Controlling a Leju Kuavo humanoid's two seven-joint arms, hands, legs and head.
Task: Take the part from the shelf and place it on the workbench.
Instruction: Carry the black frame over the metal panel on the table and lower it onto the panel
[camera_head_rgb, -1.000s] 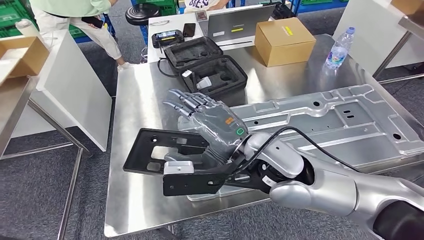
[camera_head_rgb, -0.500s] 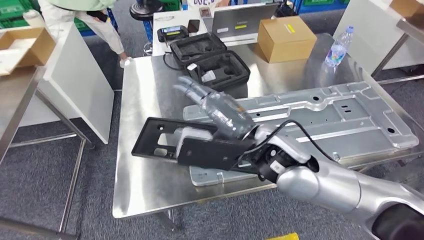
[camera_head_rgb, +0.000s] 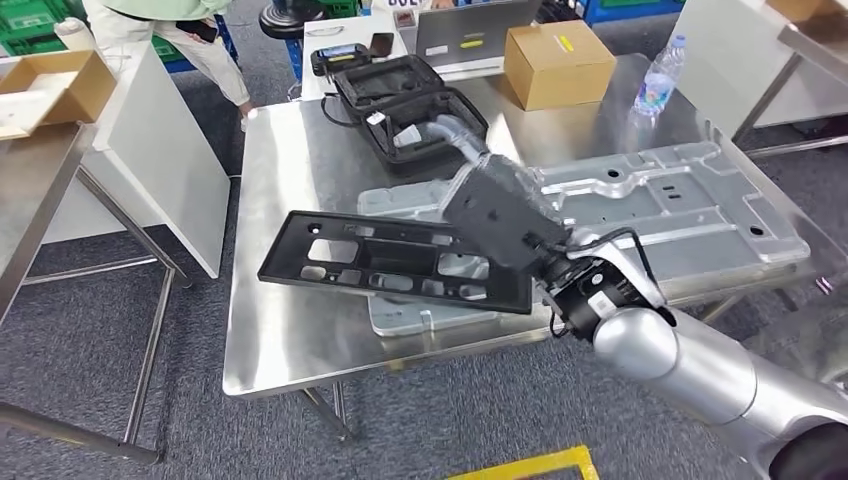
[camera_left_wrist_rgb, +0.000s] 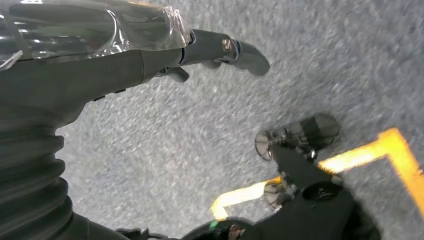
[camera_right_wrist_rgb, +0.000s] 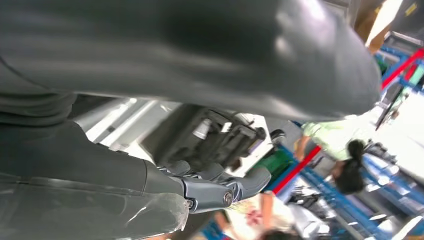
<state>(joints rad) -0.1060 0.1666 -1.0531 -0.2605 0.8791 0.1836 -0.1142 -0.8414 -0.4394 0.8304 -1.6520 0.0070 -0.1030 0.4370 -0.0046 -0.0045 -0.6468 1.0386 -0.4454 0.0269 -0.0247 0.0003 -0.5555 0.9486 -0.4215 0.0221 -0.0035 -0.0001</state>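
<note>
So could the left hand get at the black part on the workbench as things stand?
Probably not soon: the left hand hangs over grey floor, open, while the black part lies on the workbench beside the right hand.

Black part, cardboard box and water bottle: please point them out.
black part (camera_head_rgb: 340, 256): head view, its left frame.
cardboard box (camera_head_rgb: 560, 75): head view, front face.
water bottle (camera_head_rgb: 654, 88): head view, its body.

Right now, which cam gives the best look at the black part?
Head view: the whole black part shows, a long frame with cutouts, lying over the workbench by the right hand. Right wrist view has just a blurred dark surface up close, possibly the part. Left wrist view looks at floor.
</note>
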